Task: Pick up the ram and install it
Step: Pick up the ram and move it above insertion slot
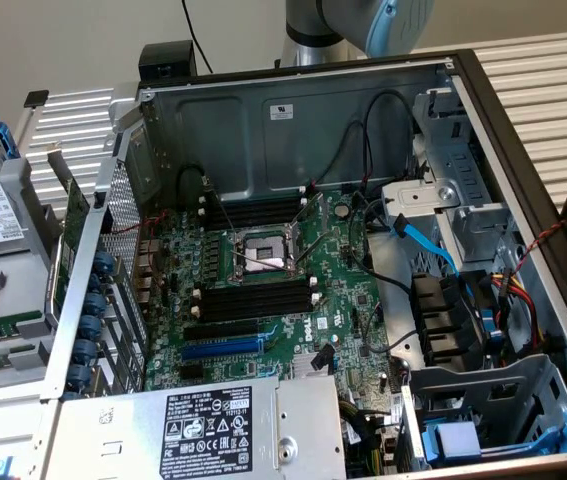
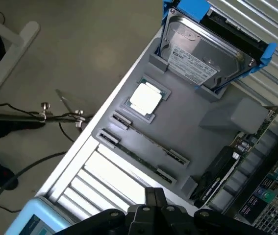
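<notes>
So the step in hand looks like the approach for the pick. The black gripper hangs above the flat grey parts tray on the slatted metal bench, well clear of everything, holding nothing. Whether it's spread or closed I honestly can't tell from the wrist view.

The ram, a long thin dark green circuit-board stick, stands on edge in a clipped holder on that tray. A second stick just like it sits just beside it. Past those is a square silver processor chip, then a silver hard drive in a blue plastic caddy. In the exterior view the tray is off at the exterior view's left, outside the open grey computer case.

My take on doing this well:
- line the gripper up along the stick's length and come straight down, since it's thin and edge-up
- grab near the middle of the top edge so it doesn't swing
- the two sticks are close, so go in narrow enough not to nudge the neighbour
- lift straight up out of the clips, no twisting

Inside the case, the long black plastic memory sockets next to the open processor socket look empty, with the blue expansion slot just beside them, so nothing's installed yet
</notes>
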Controlling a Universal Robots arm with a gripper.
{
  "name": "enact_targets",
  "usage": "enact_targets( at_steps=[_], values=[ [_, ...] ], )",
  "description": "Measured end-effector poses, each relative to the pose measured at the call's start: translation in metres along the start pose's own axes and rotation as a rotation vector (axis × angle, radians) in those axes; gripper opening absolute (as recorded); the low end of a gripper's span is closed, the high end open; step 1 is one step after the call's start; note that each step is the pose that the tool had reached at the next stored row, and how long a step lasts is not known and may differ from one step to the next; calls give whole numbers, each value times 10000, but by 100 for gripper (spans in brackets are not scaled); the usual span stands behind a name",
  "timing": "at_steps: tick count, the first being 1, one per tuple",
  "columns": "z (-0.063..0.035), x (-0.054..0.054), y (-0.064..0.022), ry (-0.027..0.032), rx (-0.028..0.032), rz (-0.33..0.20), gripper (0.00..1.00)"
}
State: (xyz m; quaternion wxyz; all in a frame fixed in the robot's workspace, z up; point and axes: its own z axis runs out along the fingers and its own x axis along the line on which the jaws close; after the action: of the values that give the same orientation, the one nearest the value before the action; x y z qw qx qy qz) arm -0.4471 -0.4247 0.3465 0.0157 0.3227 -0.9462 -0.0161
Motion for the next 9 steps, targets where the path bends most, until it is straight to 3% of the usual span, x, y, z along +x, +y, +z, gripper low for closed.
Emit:
enact_targets(
  at_steps=[9],
  values=[
    [3, 0, 0, 59, 37, -1629, 11]
  ],
)
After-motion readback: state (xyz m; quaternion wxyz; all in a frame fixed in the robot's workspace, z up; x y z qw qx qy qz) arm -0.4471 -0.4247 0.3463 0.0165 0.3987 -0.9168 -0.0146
